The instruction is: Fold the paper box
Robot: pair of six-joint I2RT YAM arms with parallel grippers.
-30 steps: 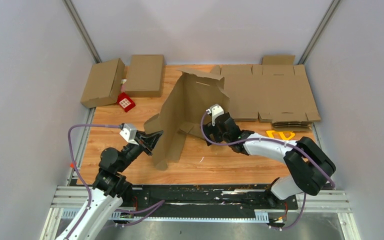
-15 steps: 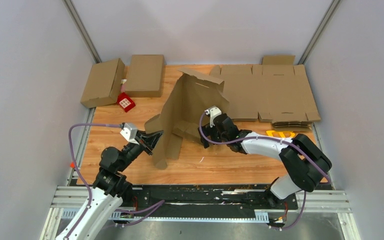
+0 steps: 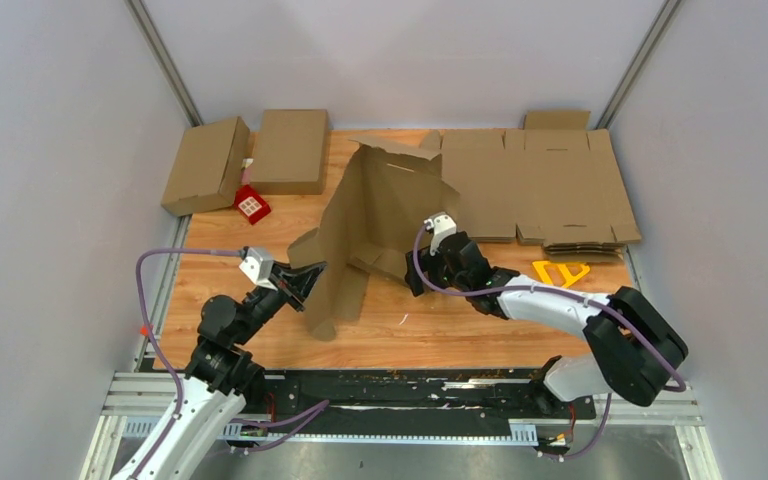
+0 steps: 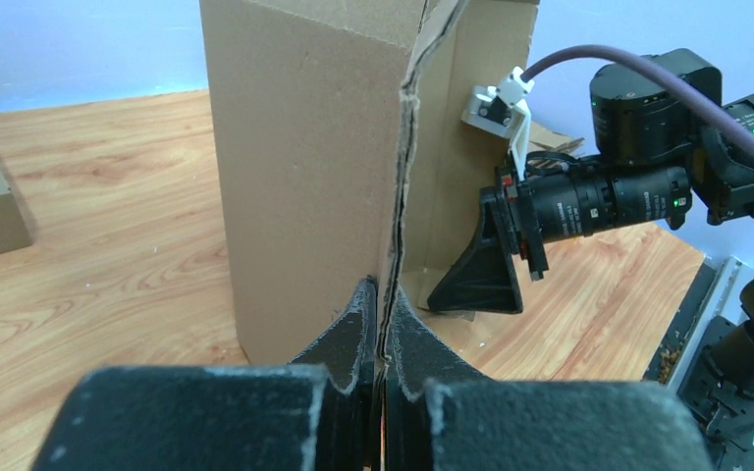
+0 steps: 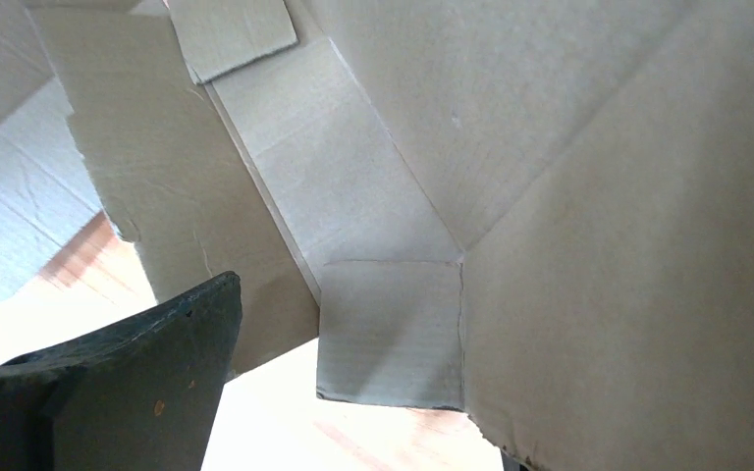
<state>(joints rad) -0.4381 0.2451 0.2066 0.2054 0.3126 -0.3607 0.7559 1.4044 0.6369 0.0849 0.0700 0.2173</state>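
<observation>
Checking in, Mo: how far along is the paper box [image 3: 380,210]?

Early to midway, Ana, I'd judge. It is no longer a flat sheet. It stands in the middle of the desk [image 3: 430,325], between the two arms, with its tall panels raised and bent along their creases.

So there are walls. Is anything closed?

Not that I can see. The panels lean open at different angles, the top edge is ragged and loose, and a small flap [image 5: 391,332] hangs free inside near the bottom corner. No base or lid has formed.

What is holding it up?

The left claw [image 4: 381,329] is pinched tight on the near upright edge of the cardboard, with both fingers pressed flat against the sheet.

And the other one?

The right claw [image 3: 412,272] reaches into the open side, close to the inner wall. Its wrist view shows one finger [image 5: 128,383] low on the left and a wide gap beside it. The fingers stand apart and grip nothing.

What is left, then?

Most of it, by my reckoning: squaring the walls, tucking that inner flap and closing the ends. For comparison, two finished boxes [image 3: 205,165] sit at the far left corner, and flat sheets [image 3: 550,190] wait at the back right.
</observation>
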